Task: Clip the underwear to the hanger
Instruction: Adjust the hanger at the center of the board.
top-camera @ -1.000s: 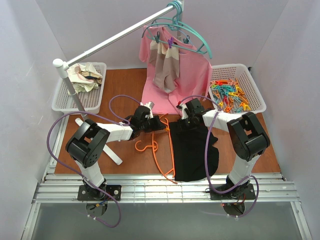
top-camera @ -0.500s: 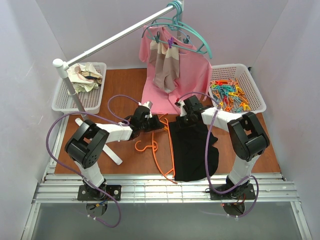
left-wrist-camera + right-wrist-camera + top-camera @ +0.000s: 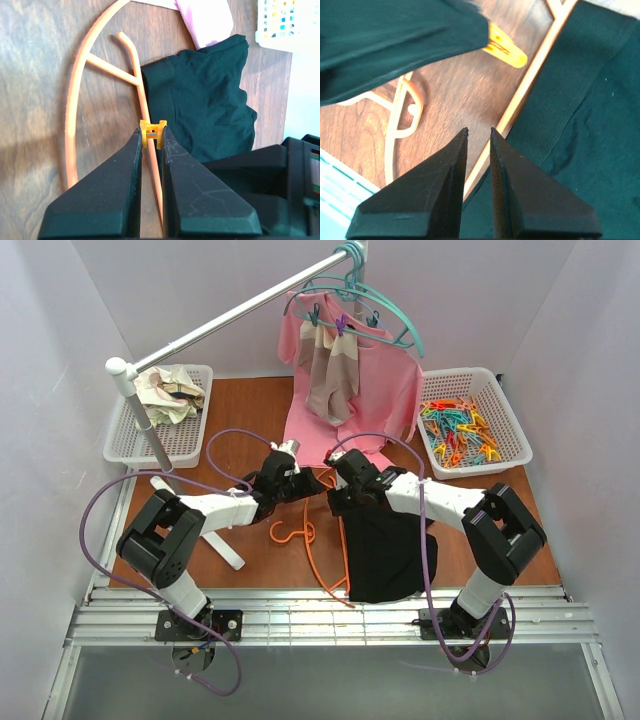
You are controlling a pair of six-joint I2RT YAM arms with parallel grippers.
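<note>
The orange hanger (image 3: 345,540) lies flat on the wooden table, hook toward the left. The black underwear (image 3: 390,550) lies just right of it, its left edge along the hanger's bar. My left gripper (image 3: 303,487) is shut on a yellow clip (image 3: 159,124) at its fingertips (image 3: 135,150), and the hanger's bar (image 3: 75,100) runs beneath the clip. The underwear (image 3: 210,95) is to the right of the clip. My right gripper (image 3: 338,502) hovers over the bar (image 3: 540,55) beside the underwear (image 3: 590,115), jaws a narrow gap apart and empty (image 3: 479,131). The clip (image 3: 505,47) shows ahead of it.
A pink shirt (image 3: 360,400) and a beige-striped cloth (image 3: 335,370) hang from teal hangers on the slanted rail (image 3: 230,320). A white basket of coloured clips (image 3: 470,430) stands at the back right. A basket of cloths (image 3: 165,410) stands at the back left.
My right gripper has moved left from the underwear's top edge to the hanger's bar, close to the left gripper. The left gripper has shifted slightly toward the back left with the clip.
</note>
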